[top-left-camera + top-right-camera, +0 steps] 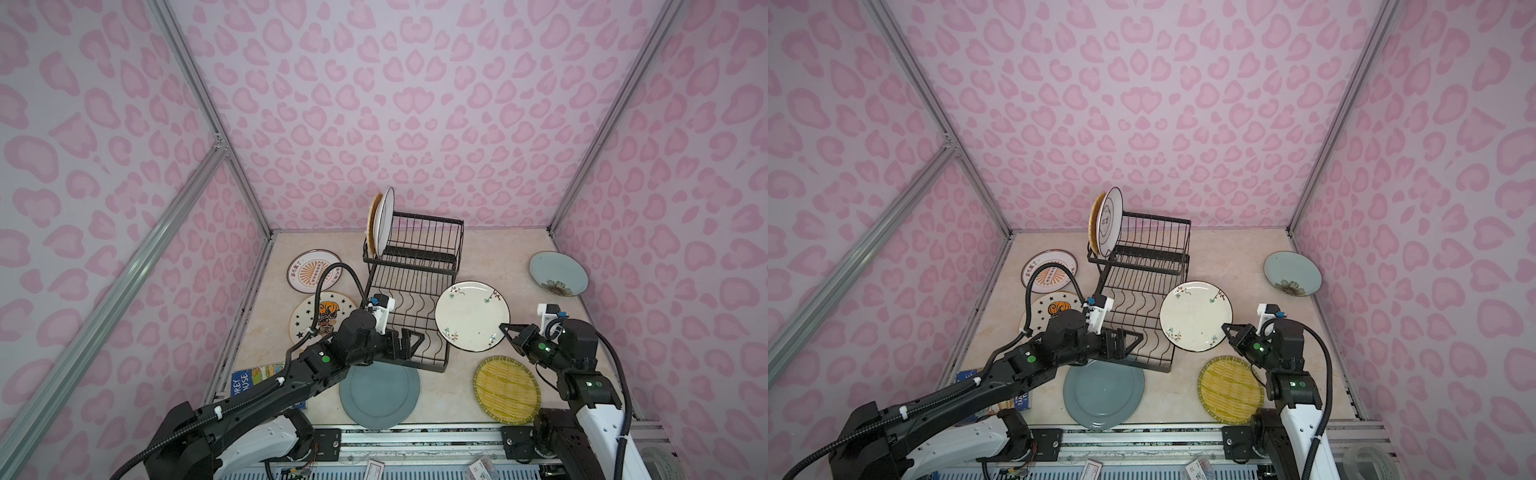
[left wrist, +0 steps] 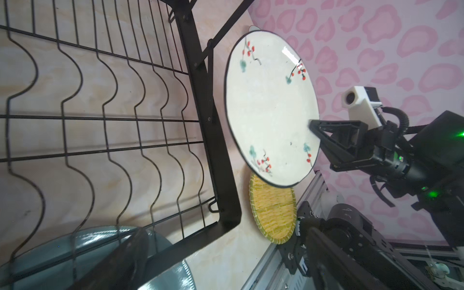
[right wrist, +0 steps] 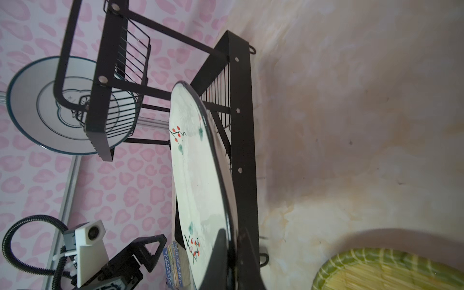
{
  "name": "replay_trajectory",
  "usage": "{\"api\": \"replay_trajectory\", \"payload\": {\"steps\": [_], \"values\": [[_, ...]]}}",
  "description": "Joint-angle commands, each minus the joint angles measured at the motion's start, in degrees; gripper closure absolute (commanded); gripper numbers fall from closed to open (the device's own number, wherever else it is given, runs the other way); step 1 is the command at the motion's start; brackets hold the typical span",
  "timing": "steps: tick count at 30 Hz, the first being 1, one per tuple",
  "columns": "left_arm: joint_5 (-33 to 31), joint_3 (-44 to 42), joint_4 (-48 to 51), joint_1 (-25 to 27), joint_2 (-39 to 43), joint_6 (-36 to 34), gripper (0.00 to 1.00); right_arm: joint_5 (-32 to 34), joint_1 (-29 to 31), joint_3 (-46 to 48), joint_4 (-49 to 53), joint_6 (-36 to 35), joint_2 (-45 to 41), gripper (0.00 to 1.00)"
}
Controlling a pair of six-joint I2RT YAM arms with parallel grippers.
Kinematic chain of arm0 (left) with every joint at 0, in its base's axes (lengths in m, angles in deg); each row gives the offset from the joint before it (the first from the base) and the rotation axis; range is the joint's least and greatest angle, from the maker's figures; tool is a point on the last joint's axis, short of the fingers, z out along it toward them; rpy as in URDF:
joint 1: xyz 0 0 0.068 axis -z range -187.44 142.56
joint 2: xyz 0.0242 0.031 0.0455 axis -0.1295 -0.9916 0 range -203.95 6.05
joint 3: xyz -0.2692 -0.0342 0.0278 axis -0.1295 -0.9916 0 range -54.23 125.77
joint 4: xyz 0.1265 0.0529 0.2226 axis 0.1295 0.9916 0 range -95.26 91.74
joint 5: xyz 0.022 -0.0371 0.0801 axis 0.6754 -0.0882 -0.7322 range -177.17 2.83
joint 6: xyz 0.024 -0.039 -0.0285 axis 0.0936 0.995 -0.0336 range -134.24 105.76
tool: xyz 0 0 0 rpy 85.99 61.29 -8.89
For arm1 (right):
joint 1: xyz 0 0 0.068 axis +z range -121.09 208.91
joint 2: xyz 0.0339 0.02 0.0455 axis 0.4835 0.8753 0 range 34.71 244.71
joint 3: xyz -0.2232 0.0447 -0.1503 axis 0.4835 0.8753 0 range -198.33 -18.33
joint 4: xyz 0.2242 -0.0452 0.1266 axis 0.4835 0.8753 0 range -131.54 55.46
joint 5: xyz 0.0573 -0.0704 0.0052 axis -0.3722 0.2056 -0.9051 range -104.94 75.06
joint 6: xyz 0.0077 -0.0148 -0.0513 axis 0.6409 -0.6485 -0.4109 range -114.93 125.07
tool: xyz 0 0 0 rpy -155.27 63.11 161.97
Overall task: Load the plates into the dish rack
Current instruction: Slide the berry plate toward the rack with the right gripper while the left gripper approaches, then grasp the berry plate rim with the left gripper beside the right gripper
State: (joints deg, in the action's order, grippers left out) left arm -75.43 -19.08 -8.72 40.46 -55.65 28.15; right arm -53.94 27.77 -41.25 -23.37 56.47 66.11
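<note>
Right side of the dish rack [image 1: 415, 286]: right gripper [image 1: 504, 328] clamped on the near-right rim of the sprig plate [image 1: 471, 316]. Plate is face up, roughly level, lifted clear of the table [image 1: 490, 257], its left edge just beside the rack's lower tier. Right wrist view shows it nearly edge-on, one finger [image 3: 221, 244] across the top face. Left wrist view confirms the pinch at the rim. Right arm: elbow folded back, forearm aimed left at the rack.

Left arm: stretched out from its base toward the right, crossing the star plate [image 1: 301, 320] and the far edge of the teal-grey plate [image 1: 380, 395]. Left gripper [image 1: 409, 343] hangs over the near end of the lower tier, jaws spread wide, tips pointing at the sprig plate.

Rack upper tier: ringed plate [image 1: 385, 220] and orange woven plate [image 1: 371, 226] standing on edge at the left end.

Flat on the table: sunburst plate [image 1: 313, 270] left of the rack, pale blue plate [image 1: 559, 273] far right, yellow woven plate [image 1: 507, 390] near right, just beside the right arm. Book [image 1: 245, 378] near left, partly under the left arm.
</note>
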Motion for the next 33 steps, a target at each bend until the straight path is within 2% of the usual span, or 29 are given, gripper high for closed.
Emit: {"api": "replay_trajectory", "payload": {"steps": [1,6,12,19,21,27,30,33], "values": [[0.8,1.6,-8.9,0.9,-3.7,2.9,0.03,2.2,2.8,-0.2,-5.2,1.3,-0.5,1.00],[1.8,4.3,-12.3,2.0,-10.6,5.6,0.14,3.1,5.5,0.5,-6.4,2.9,-1.1,1.00],[2.9,7.3,-15.0,2.0,-16.3,8.5,0.33,3.3,6.4,0.9,-6.4,3.9,-2.9,1.00],[0.3,9.4,-13.5,2.0,-19.8,10.3,0.43,2.8,6.4,1.3,-6.5,4.6,-4.0,1.00],[-0.7,9.2,-13.0,2.0,-19.3,10.1,0.42,3.1,6.5,1.6,-7.0,4.9,-4.1,1.00],[-5.6,8.0,-8.1,1.6,-15.1,9.0,0.29,2.8,6.5,2.1,-8.7,5.8,-3.7,1.00],[-4.9,9.2,-6.2,1.5,-16.7,8.3,0.29,2.6,6.6,1.7,-8.8,5.7,-3.4,1.00],[-2.0,9.8,-9.2,1.3,-18.9,9.0,0.33,2.2,6.7,1.6,-9.4,6.1,-3.3,1.00]]}}
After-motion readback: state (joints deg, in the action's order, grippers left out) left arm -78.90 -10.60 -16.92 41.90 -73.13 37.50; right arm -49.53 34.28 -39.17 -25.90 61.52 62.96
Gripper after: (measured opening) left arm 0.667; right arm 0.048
